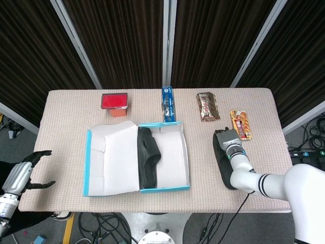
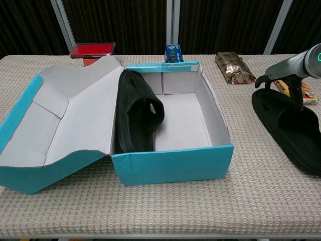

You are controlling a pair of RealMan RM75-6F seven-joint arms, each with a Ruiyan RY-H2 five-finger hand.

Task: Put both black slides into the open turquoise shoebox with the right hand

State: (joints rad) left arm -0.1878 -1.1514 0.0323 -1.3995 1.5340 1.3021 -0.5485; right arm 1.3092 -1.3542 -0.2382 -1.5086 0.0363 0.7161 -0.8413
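Note:
The open turquoise shoebox (image 1: pixel 163 189) (image 2: pixel 173 161) sits mid-table, its lid (image 1: pixel 109 160) folded out to the left. One black slide (image 1: pixel 148 157) (image 2: pixel 138 113) leans on its side against the box's left inner wall. The other black slide (image 1: pixel 223 166) (image 2: pixel 293 128) lies flat on the table to the right of the box. My right hand (image 1: pixel 227 138) (image 2: pixel 287 71) hovers over that slide's far end, fingers (image 2: pixel 301 99) pointing down and touching it, not visibly closed around it. My left hand (image 1: pixel 21 175) hangs open off the table's left front corner.
Along the far edge lie a red box (image 1: pixel 114 100) (image 2: pixel 92 49), a blue packet (image 1: pixel 168 104) (image 2: pixel 173 52), a brown snack bag (image 1: pixel 207 107) (image 2: pixel 233 67) and an orange snack bar (image 1: pixel 240 123), the last close beside my right hand.

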